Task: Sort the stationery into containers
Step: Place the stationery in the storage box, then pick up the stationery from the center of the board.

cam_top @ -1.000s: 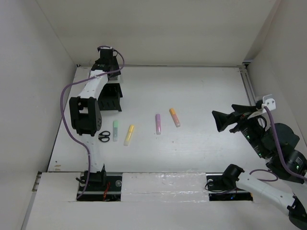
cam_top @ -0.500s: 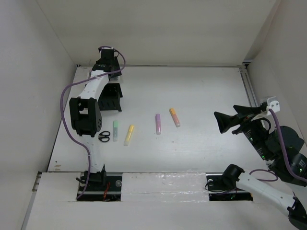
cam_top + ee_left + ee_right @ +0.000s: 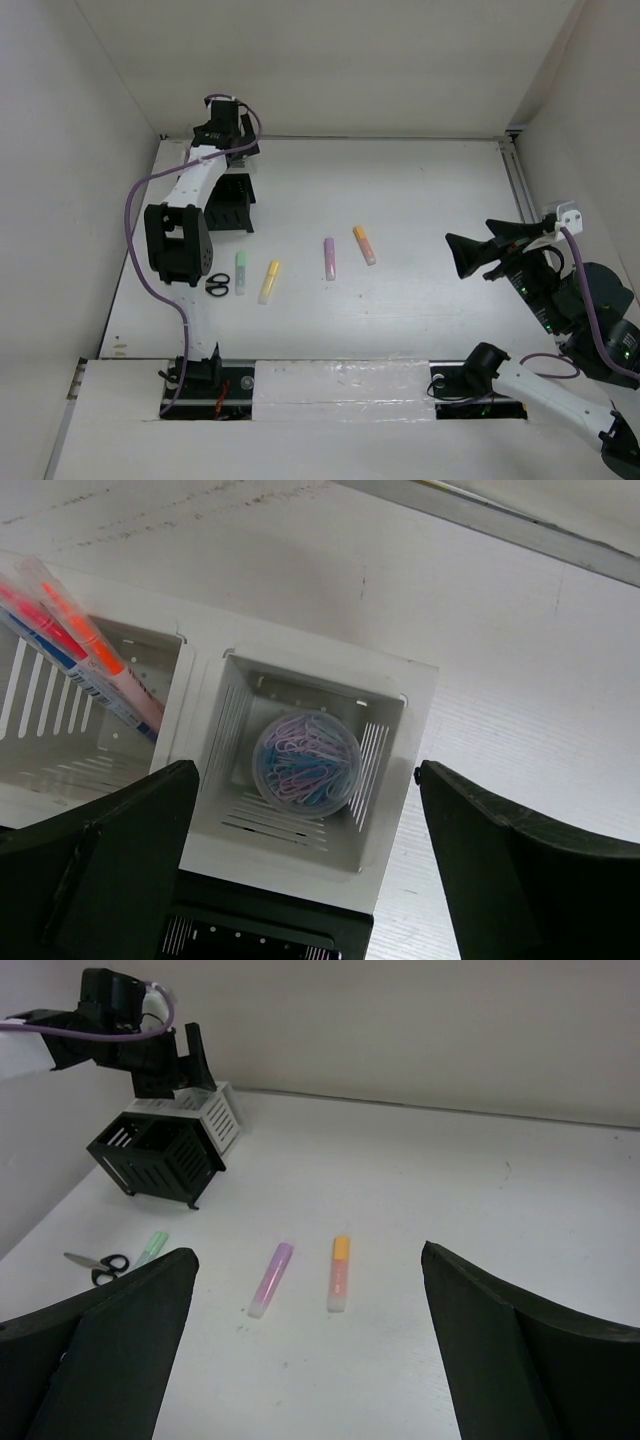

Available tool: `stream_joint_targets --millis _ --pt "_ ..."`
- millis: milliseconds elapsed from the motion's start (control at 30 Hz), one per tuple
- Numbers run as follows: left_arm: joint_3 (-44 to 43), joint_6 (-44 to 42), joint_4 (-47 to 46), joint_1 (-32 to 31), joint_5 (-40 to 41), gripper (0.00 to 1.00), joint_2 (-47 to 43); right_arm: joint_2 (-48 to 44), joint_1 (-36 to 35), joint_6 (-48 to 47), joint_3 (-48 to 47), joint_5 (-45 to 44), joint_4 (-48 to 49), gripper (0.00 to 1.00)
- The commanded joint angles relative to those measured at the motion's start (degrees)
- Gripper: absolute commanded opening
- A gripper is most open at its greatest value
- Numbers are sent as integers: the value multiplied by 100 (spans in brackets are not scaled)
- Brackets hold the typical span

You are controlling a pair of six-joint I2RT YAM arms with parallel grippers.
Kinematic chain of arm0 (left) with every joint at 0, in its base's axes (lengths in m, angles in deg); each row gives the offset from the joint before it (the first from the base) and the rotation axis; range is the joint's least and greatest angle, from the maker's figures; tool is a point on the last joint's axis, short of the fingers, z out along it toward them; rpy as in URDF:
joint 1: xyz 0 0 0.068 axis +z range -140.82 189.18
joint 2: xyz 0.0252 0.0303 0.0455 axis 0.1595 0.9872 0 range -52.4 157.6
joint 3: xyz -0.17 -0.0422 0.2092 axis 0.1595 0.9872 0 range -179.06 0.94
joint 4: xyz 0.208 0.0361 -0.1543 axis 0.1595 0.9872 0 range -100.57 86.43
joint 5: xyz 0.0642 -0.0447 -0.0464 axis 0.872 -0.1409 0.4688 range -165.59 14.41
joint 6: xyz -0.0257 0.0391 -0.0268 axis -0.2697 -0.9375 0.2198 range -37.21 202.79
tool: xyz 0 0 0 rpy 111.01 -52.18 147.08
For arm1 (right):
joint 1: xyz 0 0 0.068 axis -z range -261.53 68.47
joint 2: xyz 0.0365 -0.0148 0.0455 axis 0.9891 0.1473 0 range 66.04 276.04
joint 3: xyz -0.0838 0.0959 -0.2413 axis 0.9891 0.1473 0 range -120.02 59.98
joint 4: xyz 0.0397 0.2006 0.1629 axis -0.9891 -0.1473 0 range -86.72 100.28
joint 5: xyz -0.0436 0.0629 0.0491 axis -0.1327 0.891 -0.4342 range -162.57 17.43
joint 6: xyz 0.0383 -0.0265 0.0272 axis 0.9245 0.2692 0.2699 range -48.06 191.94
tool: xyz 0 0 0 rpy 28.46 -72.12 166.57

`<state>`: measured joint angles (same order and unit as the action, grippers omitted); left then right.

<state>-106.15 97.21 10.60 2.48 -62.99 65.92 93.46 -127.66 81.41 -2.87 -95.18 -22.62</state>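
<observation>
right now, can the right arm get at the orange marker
Probably yes: the right end effector is open and faces the orange marker, with only table between; the purple marker lies apart.

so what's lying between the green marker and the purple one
The yellow marker, nearer the green marker than the purple marker; the top view shows it.

Overall light: bright, even, diffuse; white walls (image 3: 300, 60) and the white table (image 3: 430, 190) wash pale in every view.
Shadows: soft and short; a faint one under the black organiser (image 3: 160, 1155), thin ones beside the purple marker (image 3: 271, 1278) and orange marker (image 3: 339, 1273).
Glare: dull sheen on the glossy strip (image 3: 340, 378) along the table's near edge.
Focus: white organiser (image 3: 400, 780) sharp; the fingers (image 3: 100, 870) of the left gripper (image 3: 305, 767) and right gripper (image 3: 307, 1252) loom dark and soft-edged.
Distortion: walls lean outward in the top view.
</observation>
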Motion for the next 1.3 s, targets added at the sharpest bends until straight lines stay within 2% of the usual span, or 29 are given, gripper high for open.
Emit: stream_joint_targets --millis 0,167,267,433,533,600,633,700,733,767,833,867,967,1067,1100,1200,1233,1267 --pt "-357 70 97 11 24 90 -634 79 25 54 -61 55 250 100" --pt "-620 70 98 11 -301 100 -1126 254 25 2 -61 108 302 100" --pt "-726 70 334 11 -416 100 -1486 317 25 -50 -61 161 364 100" --pt "-866 579 1133 11 259 100 -2084 492 25 -51 -61 222 338 100" --pt "-490 896 1670 11 602 100 -2620 685 25 -51 -271 222 119 100" --pt "-86 1167 1907 63 726 100 -3206 974 25 -208 -447 169 -48 100" --pt "673 1169 1804 63 726 100 -3489 1072 25 -261 -447 169 -110 100" --pt "1555 1230 1567 63 604 100 -4095 1134 25 -262 -439 327 -111 100" --pt "1986 1370 1357 63 481 100 -4707 1134 25 -262 -343 380 28 100" --pt "2799 1449 1259 3 384 100 -4991 1134 25 -332 -238 493 291 100" --pt "3420 1511 1161 2 252 100 -5615 1134 25 -384 -78 494 434 100" --pt "3797 1590 1161 2 252 100 -5740 1134 25 -385 -78 494 434 100" --pt "4125 1591 1372 2 129 100 -5978 1397 77 -385 -139 652 540 100" --pt "4757 1591 1005 2 -704 100 -6224 1582 78 -332 -455 924 540 100" --pt "5194 1643 821 2 -1315 100 -6286 1661 78 -280 -578 1030 540 100" --pt "5767 1758 320 2 -1681 100 -6409 1661 78 -52 -1018 1513 644 100" --pt "6022 1810 231 -76 -1795 100 -6409 1661 78 -51 -1106 1705 715 100" --pt "6085 1976 117 -556 -1579 100 -6409 1661 78 19 -1307 1707 768 100"
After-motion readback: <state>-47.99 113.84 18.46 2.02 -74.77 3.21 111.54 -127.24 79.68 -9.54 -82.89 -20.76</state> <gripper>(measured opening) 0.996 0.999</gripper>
